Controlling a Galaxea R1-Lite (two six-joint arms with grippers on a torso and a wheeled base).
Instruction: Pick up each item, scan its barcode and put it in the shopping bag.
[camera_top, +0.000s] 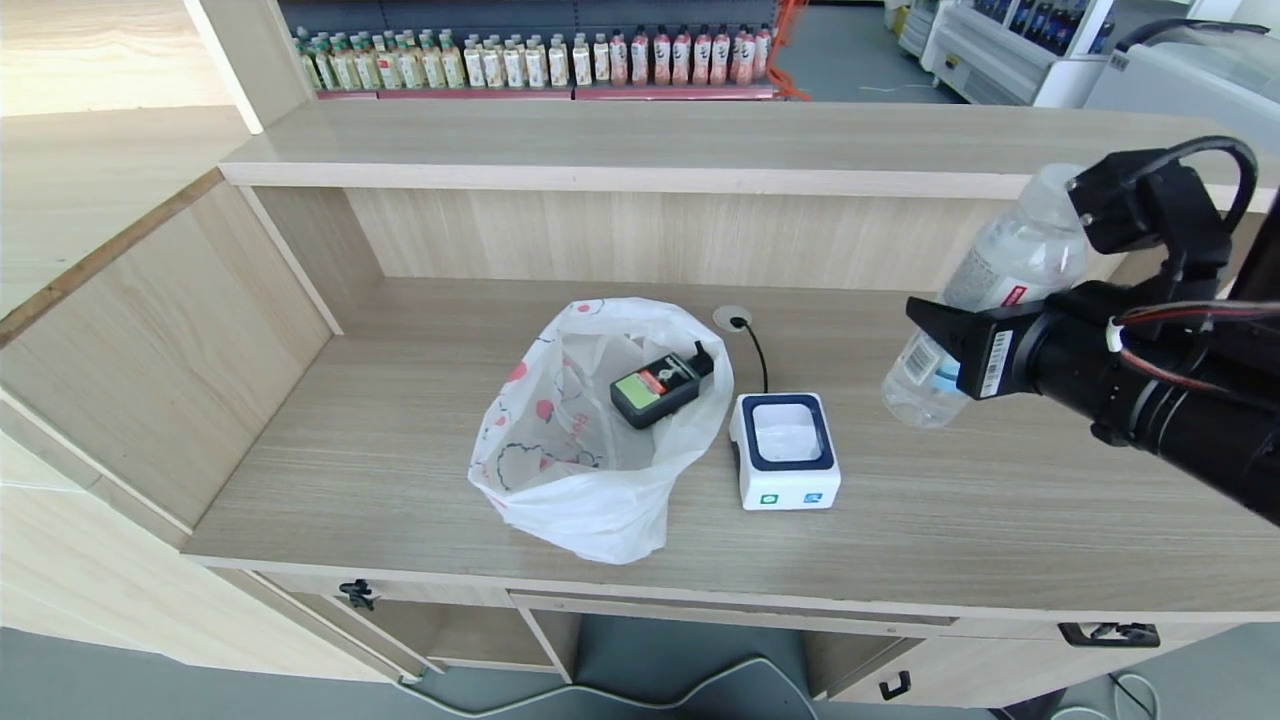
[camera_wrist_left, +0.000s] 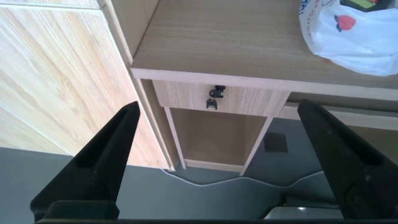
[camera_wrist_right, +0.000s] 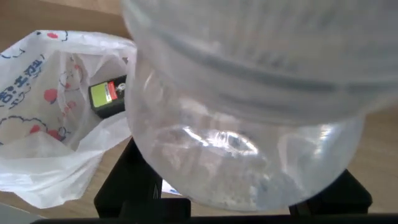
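Note:
My right gripper (camera_top: 950, 330) is shut on a clear plastic water bottle (camera_top: 1010, 260), held tilted in the air over the right side of the counter, right of the scanner. In the right wrist view the bottle (camera_wrist_right: 249, 112) sits between the dark fingers (camera_wrist_right: 127, 186). A white barcode scanner (camera_top: 787, 450) with a blue-framed window stands mid-counter. Left of it lies an open white shopping bag (camera_top: 590, 470) with red prints, and a dark box with a green label (camera_top: 657, 388) rests inside it. My left gripper (camera_wrist_left: 217, 180) is open with nothing in it, in front of the counter, above the height of its top.
A black cable runs from the scanner to a round port (camera_top: 733, 318) in the counter. A raised shelf (camera_top: 640, 150) and side wall (camera_top: 170, 340) bound the counter at the back and left. A drawer with a key (camera_wrist_left: 216, 99) sits under the front edge.

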